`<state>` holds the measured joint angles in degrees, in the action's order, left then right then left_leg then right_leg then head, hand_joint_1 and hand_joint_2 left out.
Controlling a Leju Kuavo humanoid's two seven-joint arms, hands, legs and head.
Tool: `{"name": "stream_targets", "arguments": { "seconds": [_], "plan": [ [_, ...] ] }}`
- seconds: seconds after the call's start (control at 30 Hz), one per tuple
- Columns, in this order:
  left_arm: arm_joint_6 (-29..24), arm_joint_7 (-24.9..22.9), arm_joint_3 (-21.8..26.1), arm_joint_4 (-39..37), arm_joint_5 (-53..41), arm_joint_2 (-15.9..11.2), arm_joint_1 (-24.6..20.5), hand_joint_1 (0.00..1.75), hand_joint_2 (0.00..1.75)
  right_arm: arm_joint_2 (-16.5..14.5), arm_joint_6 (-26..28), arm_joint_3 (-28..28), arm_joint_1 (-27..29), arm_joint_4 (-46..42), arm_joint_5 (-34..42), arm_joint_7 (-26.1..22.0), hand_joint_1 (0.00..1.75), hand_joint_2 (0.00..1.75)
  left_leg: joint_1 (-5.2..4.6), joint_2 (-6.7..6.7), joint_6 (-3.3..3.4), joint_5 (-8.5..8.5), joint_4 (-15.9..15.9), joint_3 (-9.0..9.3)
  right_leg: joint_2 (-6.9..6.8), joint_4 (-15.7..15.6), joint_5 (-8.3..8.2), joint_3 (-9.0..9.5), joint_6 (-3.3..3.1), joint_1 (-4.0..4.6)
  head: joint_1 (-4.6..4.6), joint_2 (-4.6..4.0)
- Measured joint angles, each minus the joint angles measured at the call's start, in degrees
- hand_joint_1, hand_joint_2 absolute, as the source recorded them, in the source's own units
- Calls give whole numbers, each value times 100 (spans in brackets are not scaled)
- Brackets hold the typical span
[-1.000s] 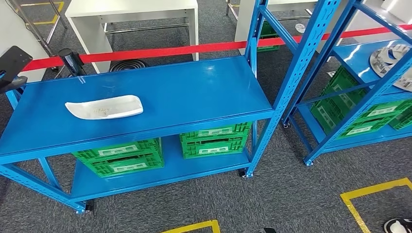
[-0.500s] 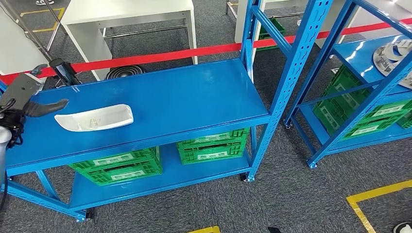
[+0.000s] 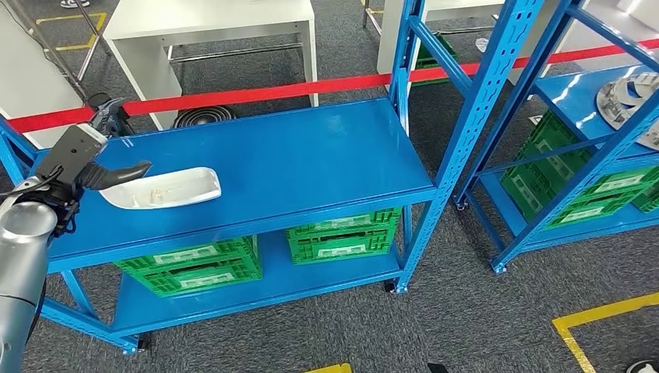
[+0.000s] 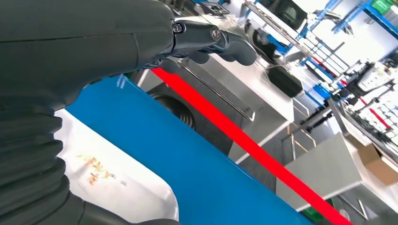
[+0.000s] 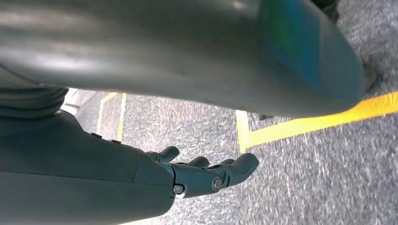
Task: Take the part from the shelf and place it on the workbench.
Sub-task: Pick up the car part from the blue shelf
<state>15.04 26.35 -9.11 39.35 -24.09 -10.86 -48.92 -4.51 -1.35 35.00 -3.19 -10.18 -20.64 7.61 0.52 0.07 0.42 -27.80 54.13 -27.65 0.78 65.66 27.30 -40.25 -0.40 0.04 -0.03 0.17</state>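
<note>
The part is a white, long, shallow curved piece lying flat on the top deck of the low blue shelf, toward its left end. The left wrist view shows the part close up, with faint orange writing on it. My left hand hovers at the part's left end with its thumb stretched over it and nothing held. Its fingers are extended, apart from the part. My right hand hangs over the grey carpet, fingers loosely spread and holding nothing.
Green crates sit on the low shelf's bottom deck. A taller blue rack stands to the right holding metal parts and more crates. A red barrier tape runs behind the shelf, with white tables beyond.
My left arm has moved right, bringing the hand to the part's left end. The camera has shifted slightly; the part has not moved on the shelf.
</note>
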Motion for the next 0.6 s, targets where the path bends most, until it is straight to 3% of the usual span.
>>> {"name": "stream_targets", "arguments": {
  "seconds": [0.07, 0.1, 0.13, 0.2, 0.23, 0.3, 0.37, 0.43, 0.47, 0.53, 0.57, 0.6],
  "plan": [
    [0, -11, -85, 59, 28, 10, 62, 0, 175, 0, 8, 2, 9, 1, -11, 15, 0, 0, 23, 12, -21, -32, 5, 19, -13, 696, 194, -406, 80, -69, 3, 0],
    [0, -12, -130, 96, 61, 7, 109, 0, 175, 1, 20, 2, 17, 2, -21, 32, 0, 0, 43, 12, -45, -62, 11, 38, -24, 819, 156, -511, 122, -107, 4, 0],
    [0, -11, -179, 156, 120, -5, 169, 0, 175, 1, 37, 2, 23, 2, -30, 55, 0, 0, 75, 11, -80, -105, 26, 67, -37, 703, 8, -494, 171, -146, 3, 0],
    [0, -7, -279, 338, 284, -71, 313, 0, 175, -2, 72, 3, 32, 3, -45, 102, 0, 0, 147, 19, -187, -233, 93, 124, -74, -34, -383, -173, 281, -227, 5, -1],
    [0, -5, -320, 449, 364, -127, 383, 0, 175, -15, 81, 4, 35, 5, -51, 119, 0, 0, 164, 28, -251, -317, 142, 133, -77, -370, -473, -5, 303, -252, 13, -1],
    [1, 7, -398, 646, 463, -221, 500, 0, 175, -42, 86, 5, 45, 10, -66, 142, 0, 0, 159, 35, -348, -447, 178, 142, -66, -595, -395, 136, 231, -259, 26, -1],
    [1, 9, -463, 795, 503, -288, 587, 0, 175, -50, 87, 7, 52, 9, -80, 159, 0, 0, 163, 24, -410, -519, 125, 218, -53, -537, -286, 157, 82, -243, 29, 0],
    [0, 5, -506, 921, 528, -338, 632, 0, 175, -51, 87, 8, 57, 5, -87, 163, 0, 0, 180, 22, -453, -609, 267, 214, -48, -528, -198, 236, -23, -238, 17, 0],
    [0, 5, -520, 966, 538, -362, 645, 0, 175, -51, 87, 8, 56, 4, -90, 164, 0, 0, 178, 22, -461, -714, 540, 81, -47, -535, -155, 295, -64, -236, 10, 0],
    [0, -1, -555, 1008, 545, -403, 694, 0, 175, -52, 87, 8, 58, 4, -93, 166, 0, 0, 150, 21, -449, -964, 1418, -471, -45, -544, -54, 410, -119, -211, 0, 0],
    [0, -6, -571, 1012, 545, -422, 738, 0, 175, -52, 87, 8, 64, 4, -95, 170, 0, 0, 134, 21, -432, -1015, 1814, -782, -39, -547, 5, 477, -133, -195, -1, 0],
    [-7, -16, -587, 1020, 550, -437, 789, 0, 175, -52, 87, 8, 73, 4, -96, 173, 0, 0, 121, 20, -405, -945, 2030, -1019, -32, -547, 68, 552, -145, -176, -1, 0]
  ]
}}
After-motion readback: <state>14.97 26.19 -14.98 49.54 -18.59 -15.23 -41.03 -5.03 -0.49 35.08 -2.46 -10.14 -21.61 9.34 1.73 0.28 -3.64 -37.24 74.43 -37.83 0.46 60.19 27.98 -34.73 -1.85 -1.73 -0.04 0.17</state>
